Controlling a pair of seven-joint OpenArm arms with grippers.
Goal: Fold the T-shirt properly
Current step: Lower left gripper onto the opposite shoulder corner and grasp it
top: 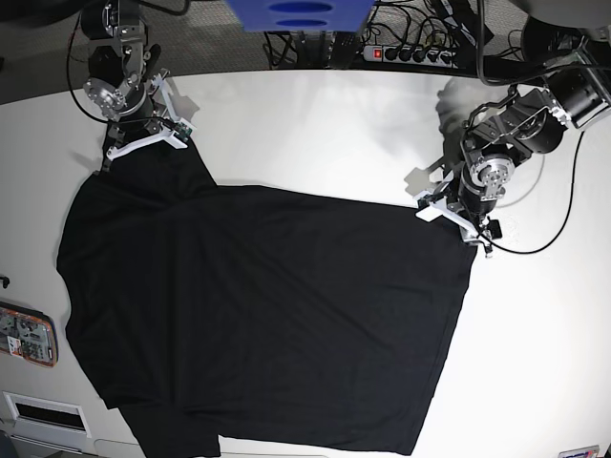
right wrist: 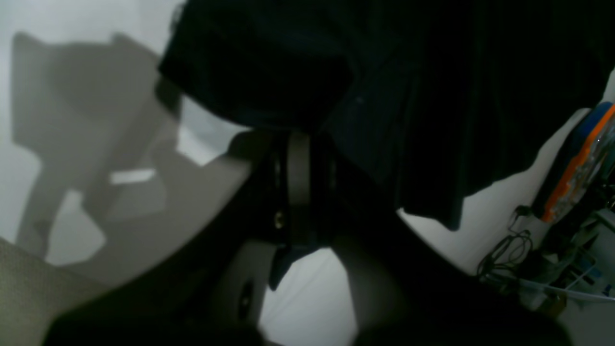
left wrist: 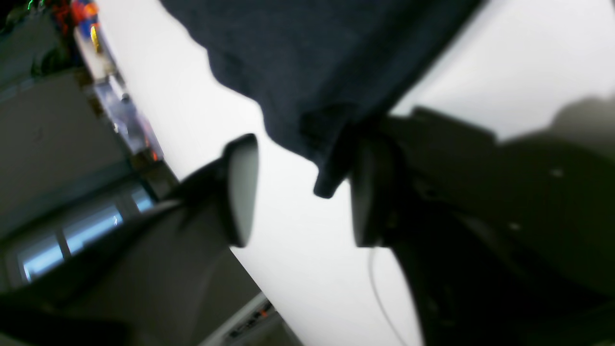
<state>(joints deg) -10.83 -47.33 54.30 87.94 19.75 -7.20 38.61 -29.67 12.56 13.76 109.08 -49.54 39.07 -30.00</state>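
The black T-shirt (top: 267, 315) lies spread flat on the white table (top: 315, 124), reaching the front edge. My left gripper (top: 456, 221) sits at the shirt's far right corner. In the left wrist view it (left wrist: 302, 192) is open, and a hanging corner of the shirt (left wrist: 307, 72) dips between the jaws, close to the right finger (left wrist: 365, 192). My right gripper (top: 143, 143) is at the shirt's far left corner. In the right wrist view it (right wrist: 298, 163) is shut on the edge of the dark fabric (right wrist: 432, 96), which is drawn up to it.
A power strip (top: 401, 52) and cables lie behind the table's far edge, next to a blue object (top: 296, 11). A flat orange-edged item (top: 29, 334) sits at the left edge. A thin cable (top: 554, 229) loops in the air by the left arm.
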